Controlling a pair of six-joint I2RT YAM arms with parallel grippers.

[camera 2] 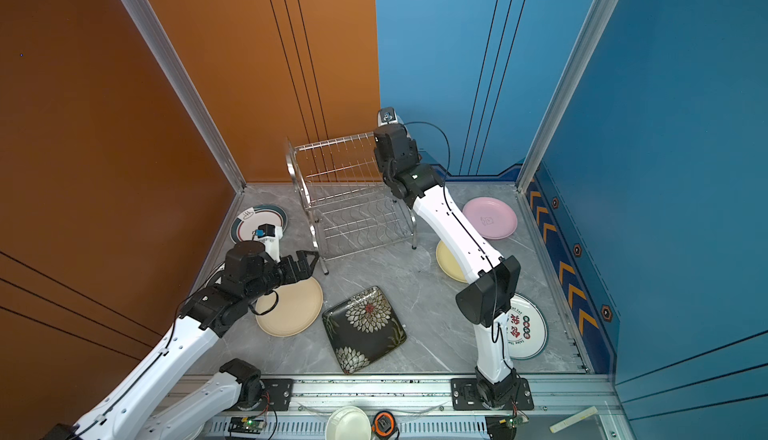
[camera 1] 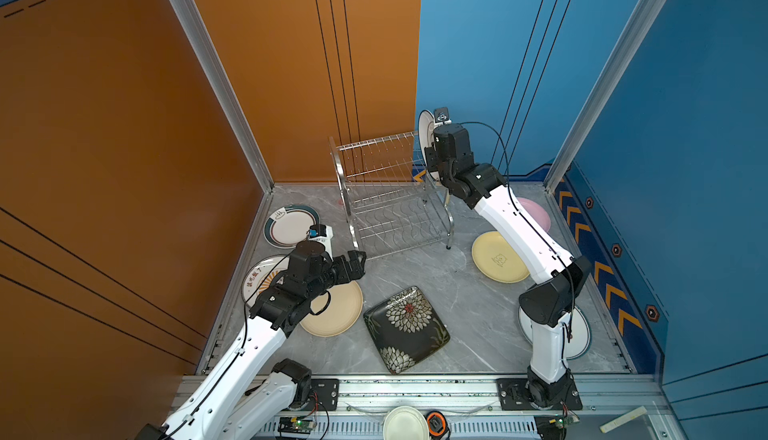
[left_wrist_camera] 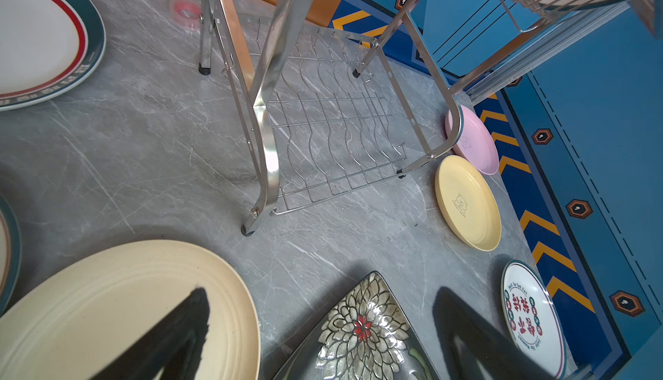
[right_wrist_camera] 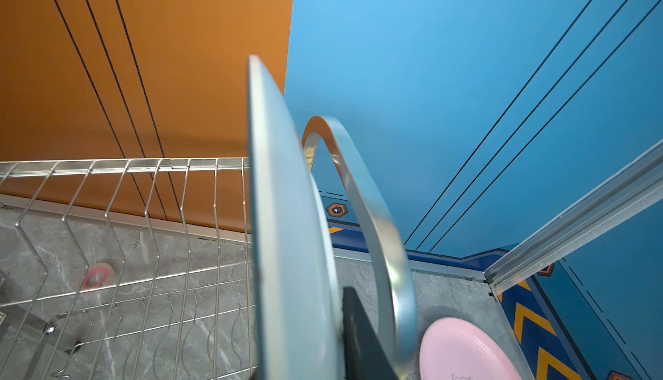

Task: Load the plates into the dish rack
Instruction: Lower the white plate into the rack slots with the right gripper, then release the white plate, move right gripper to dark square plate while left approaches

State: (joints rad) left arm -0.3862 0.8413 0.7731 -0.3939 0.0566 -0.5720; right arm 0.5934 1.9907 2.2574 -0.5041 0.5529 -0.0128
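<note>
The steel wire dish rack stands at the back of the table. My right gripper is at the right end of its upper tier, shut on a white plate that stands on edge; one finger lies against it, the other is hidden. My left gripper hovers open and empty over the cream plate. Flat on the table lie the teal-rimmed, sunburst, black floral, pale yellow, pink and red-lettered plates.
A pink tape roll lies behind the rack near the orange wall. A plain white round dish and an orange-black object sit on the front rail. Walls close in the back and both sides.
</note>
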